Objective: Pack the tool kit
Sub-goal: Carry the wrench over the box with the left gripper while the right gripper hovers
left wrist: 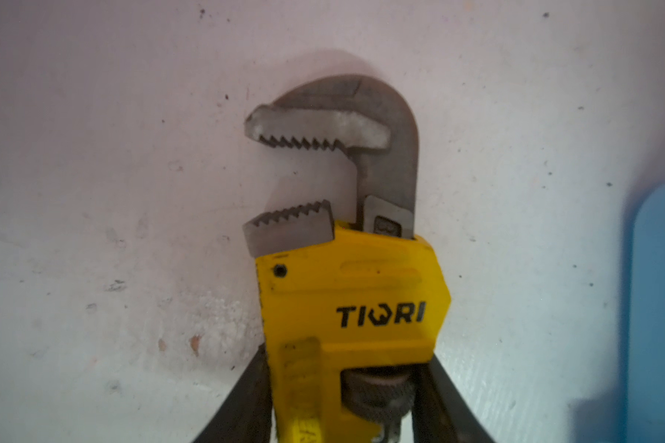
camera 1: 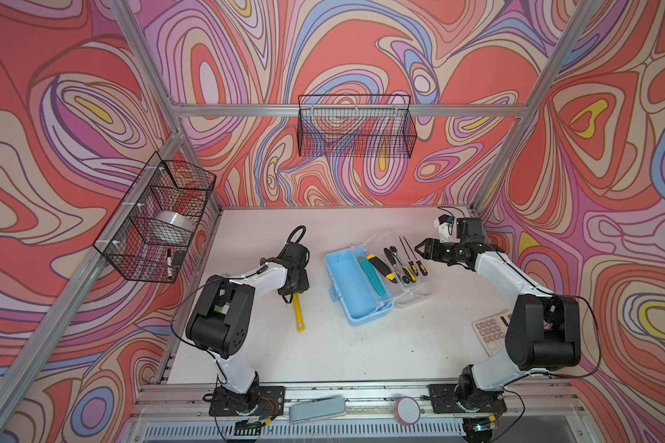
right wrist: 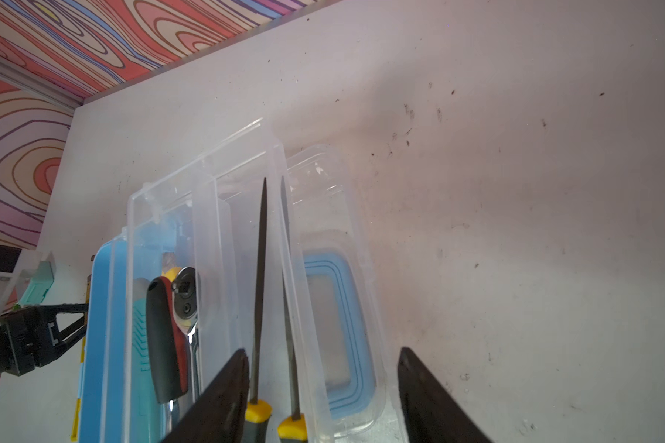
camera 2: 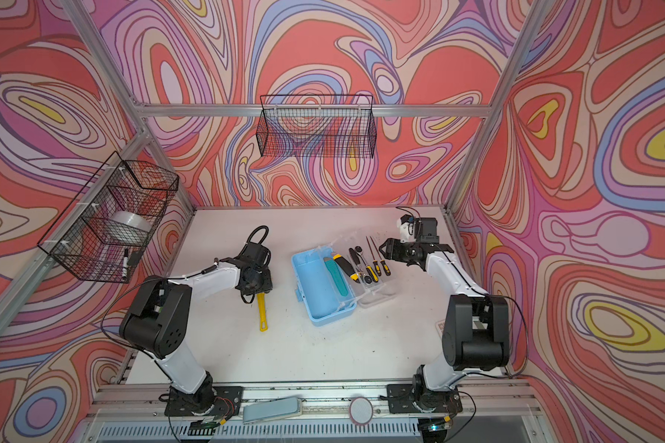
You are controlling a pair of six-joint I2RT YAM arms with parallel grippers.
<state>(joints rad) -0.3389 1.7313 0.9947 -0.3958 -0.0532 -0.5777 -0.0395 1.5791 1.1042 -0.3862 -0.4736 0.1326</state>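
In both top views the open blue tool kit (camera 1: 356, 289) (camera 2: 321, 287) lay mid-desk (camera 1: 361, 353), its clear lid (camera 1: 407, 284) folded out to the right and strewn with yellow-and-black tools (camera 1: 398, 264). The left pincer (camera 1: 290, 295) pointed down at the head of a yellow wrench (camera 1: 298, 312) lying left of the kit; the right pincer (camera 1: 421, 249) hung released above the lid's far end. The left wrist view showed the wrench (left wrist: 346, 299) on the desk with a dark finger (left wrist: 242, 402) against either side of its body, clenched on it. The right wrist view showed the right pincer (right wrist: 321, 356) spread wide above two thin files (right wrist: 260, 291) on the lid (right wrist: 216, 214), gripping nothing.
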